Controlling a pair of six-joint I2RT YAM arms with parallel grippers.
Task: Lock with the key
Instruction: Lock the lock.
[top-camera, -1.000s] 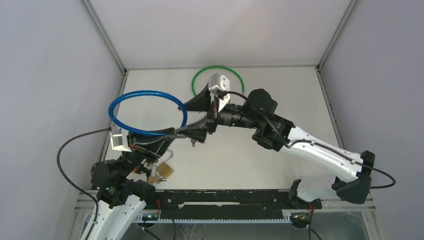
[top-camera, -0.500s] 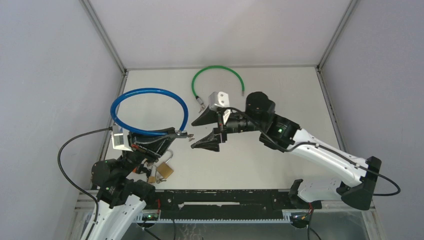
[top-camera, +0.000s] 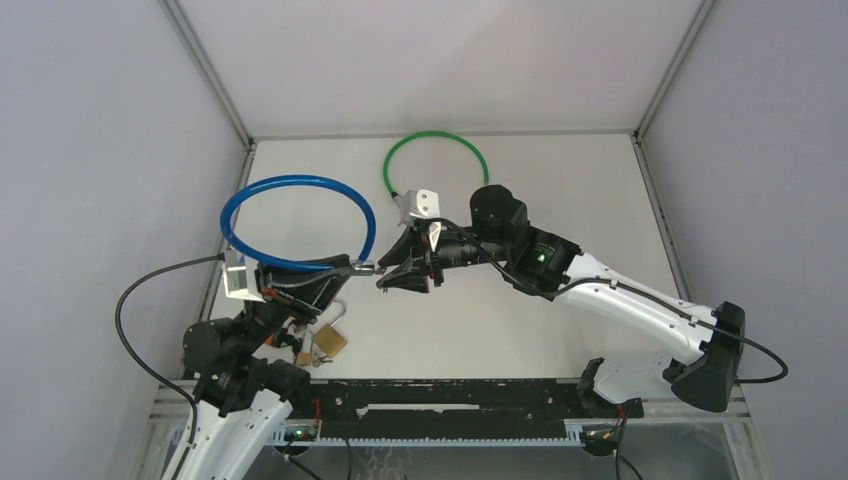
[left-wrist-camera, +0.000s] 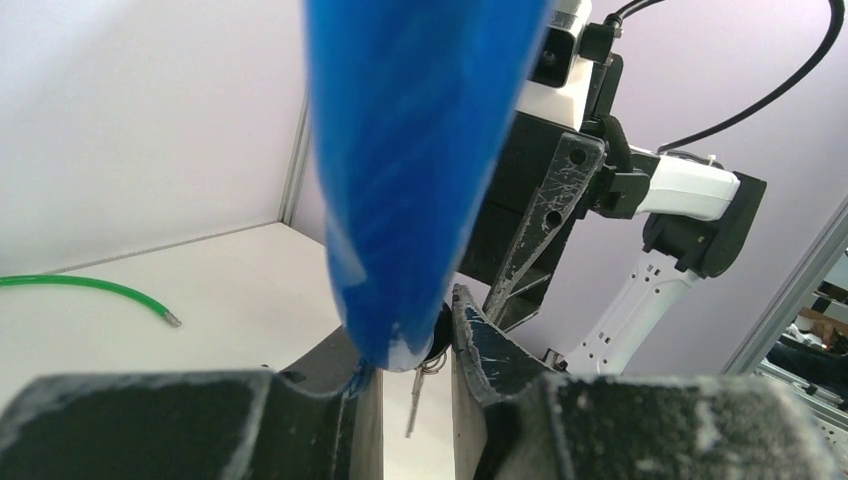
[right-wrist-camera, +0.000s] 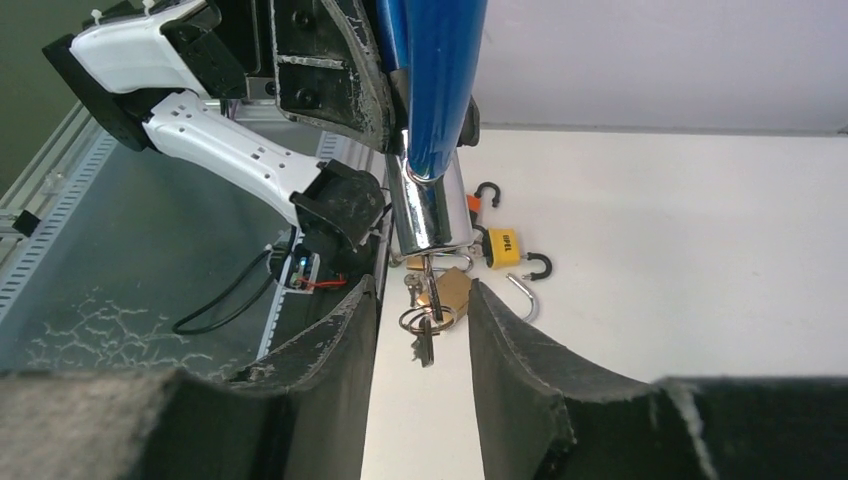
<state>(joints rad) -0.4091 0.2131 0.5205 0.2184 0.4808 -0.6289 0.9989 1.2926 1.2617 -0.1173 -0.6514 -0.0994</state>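
Above the left half of the white table (top-camera: 560, 180), the left gripper (top-camera: 350, 267) was clamped on the blue cable lock (top-camera: 290, 185), close to its chrome lock barrel (right-wrist-camera: 430, 215). The glossy blue loop arched up and back over the table. A small key (right-wrist-camera: 425, 348) sat in the barrel's end, with a wire key ring (right-wrist-camera: 428, 320) dangling from it. The right gripper (top-camera: 380, 277) stood narrowly parted, one finger on each side of the key, gaps showing. A brass padlock (right-wrist-camera: 452, 287) and a yellow padlock (right-wrist-camera: 503, 245) lay beneath.
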